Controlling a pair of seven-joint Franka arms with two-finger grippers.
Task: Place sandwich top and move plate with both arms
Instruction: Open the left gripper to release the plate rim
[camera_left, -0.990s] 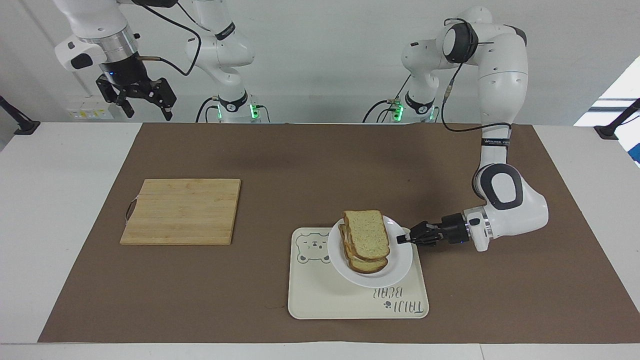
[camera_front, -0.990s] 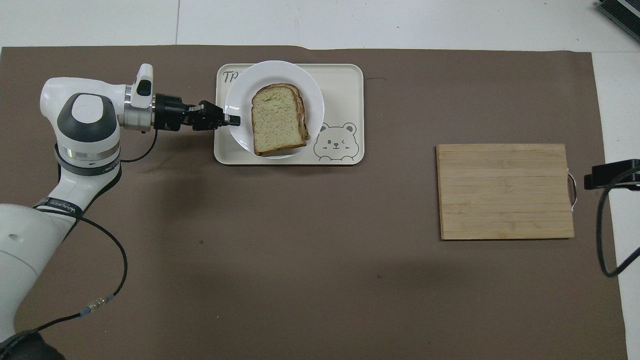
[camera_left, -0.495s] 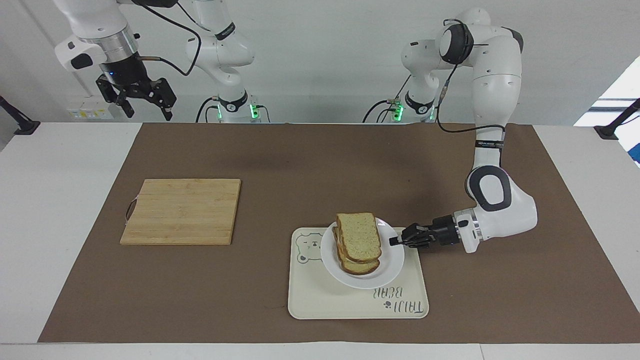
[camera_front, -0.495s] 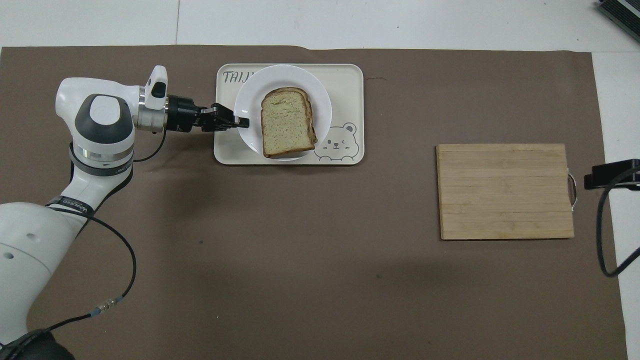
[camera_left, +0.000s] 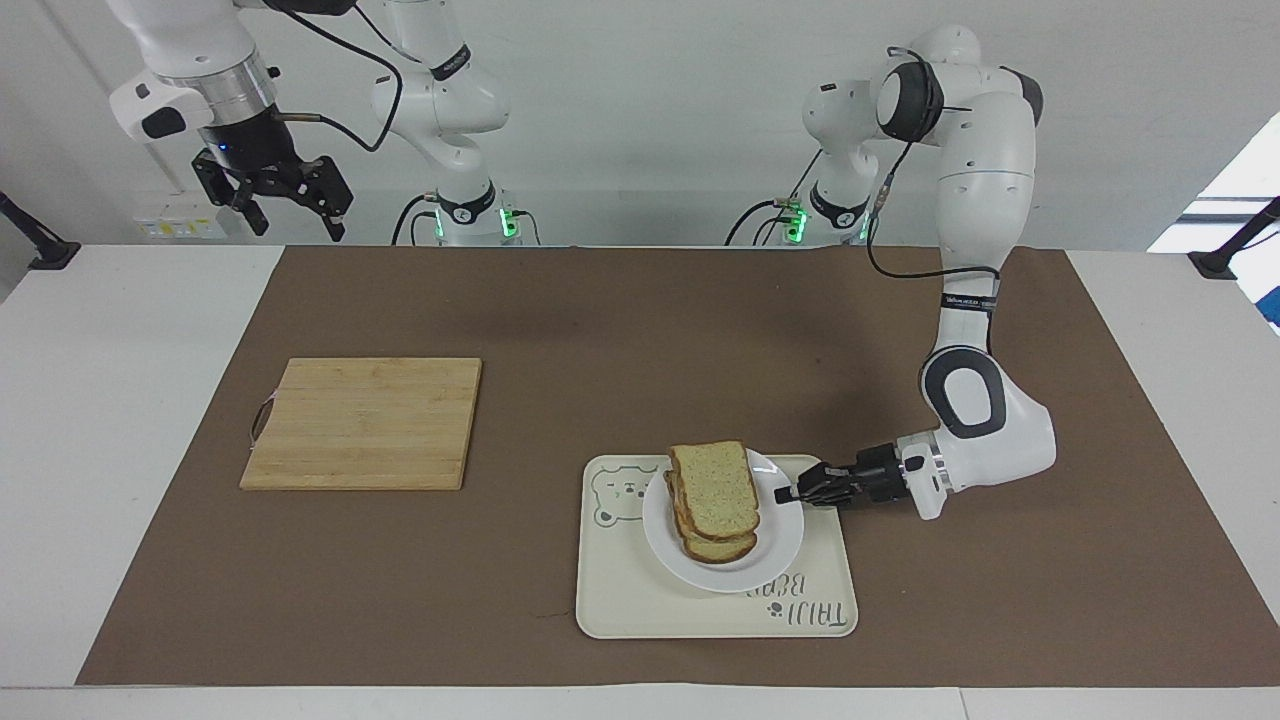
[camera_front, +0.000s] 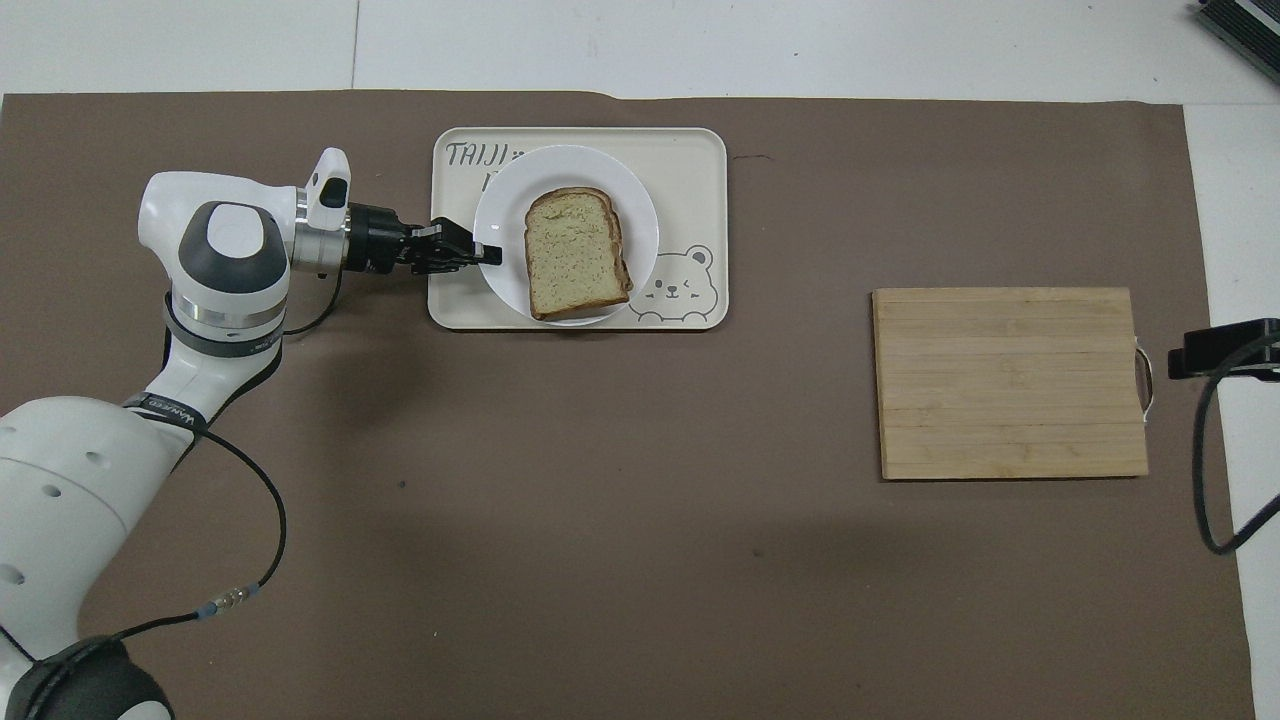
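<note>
- The brown mat (camera_left: 640, 330) covers most of both frames, giving the arms 1 common working surface.
- The left arm (camera_left: 985, 300) comes down the right side of the facing view and bends low, so its wrist lies almost level with the table; I judge that low pose lets it take a thin rim from the side.
- The right arm (camera_left: 190, 60) waits at the upper left of the facing view, up and clear of the table.
- The cutting board (camera_left: 365, 423) lies bare at left centre of the facing view, toward the right arm's end; it looks like where the bread was prepared.
- The tray (camera_left: 640, 600) with the bear drawing sits at lower centre of the facing view and carries the plate.
- The plate (camera_left: 770, 560) rests on the tray, its middle covered by the stacked sandwich.
- The sandwich top (camera_left: 712, 487) lies on the stack, rounded end away from the robots, so that step looks done.
- The left gripper (camera_left: 782, 494) is clenched on the plate's rim at the edge toward the left arm's end, apparently to shift the plate.
- The right gripper (camera_left: 290, 212) hangs with its fingers spread, grasping nothing.
</note>
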